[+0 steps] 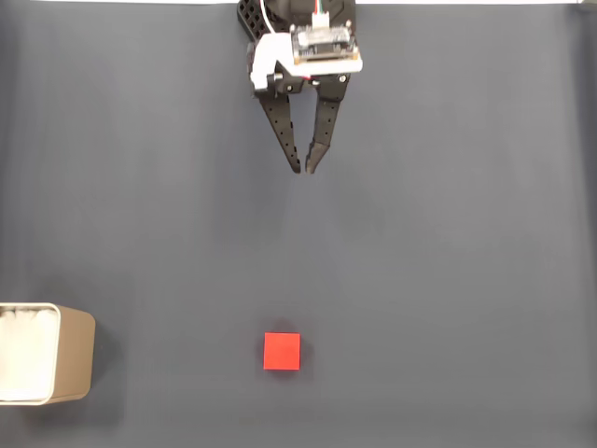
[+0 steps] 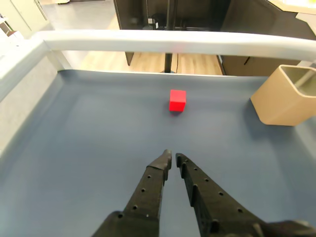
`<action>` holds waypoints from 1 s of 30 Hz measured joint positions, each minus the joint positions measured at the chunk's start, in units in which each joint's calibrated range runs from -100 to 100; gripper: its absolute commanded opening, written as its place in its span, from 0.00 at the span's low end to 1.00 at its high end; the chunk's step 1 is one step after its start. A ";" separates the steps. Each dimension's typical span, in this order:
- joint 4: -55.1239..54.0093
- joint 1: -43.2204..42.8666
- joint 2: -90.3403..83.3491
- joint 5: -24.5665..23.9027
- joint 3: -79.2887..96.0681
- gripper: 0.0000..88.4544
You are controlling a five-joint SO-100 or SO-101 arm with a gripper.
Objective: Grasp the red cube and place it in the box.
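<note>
Box [image 1: 56,355] cut by left edge; arm [image 1: 298,19] cropped at top.

Looks like a lab or office robotics bench, not a home. Work surface is a dark grey-blue mat [image 1: 448,280] laid flat, curling up at the far edge in the wrist view against a pale grey rail [image 2: 173,42] that fences the area. Beyond the rail: light wood-look flooring [image 2: 143,61], dark cabinet or desk panels [image 2: 133,15], and a black metal post [image 2: 169,29] on a stand, likely equipment or a camera mount. Pale cabinet doors [image 2: 24,12] sit at the upper left. Even, flat indoor lighting.
</note>
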 measured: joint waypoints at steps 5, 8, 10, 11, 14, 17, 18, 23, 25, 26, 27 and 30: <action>-0.08 0.00 9.47 0.00 -11.03 0.00; -0.08 0.00 14.33 -0.05 -16.37 0.00; -0.08 0.00 17.11 -0.15 -19.44 0.00; -0.08 0.00 18.32 -0.20 -20.89 0.00; 1.19 0.00 21.97 -0.73 -24.86 0.00; 2.55 0.07 25.27 -1.27 -28.48 0.00; 2.94 0.07 26.23 -1.37 -29.48 0.00; 3.34 0.07 30.05 -1.47 -32.91 0.00; 3.34 0.07 31.26 -1.47 -34.18 0.00; 3.42 0.07 31.87 -1.47 -34.72 0.00; 3.58 0.15 32.57 -1.47 -35.26 0.00; 3.98 0.96 34.48 -1.47 -36.80 0.00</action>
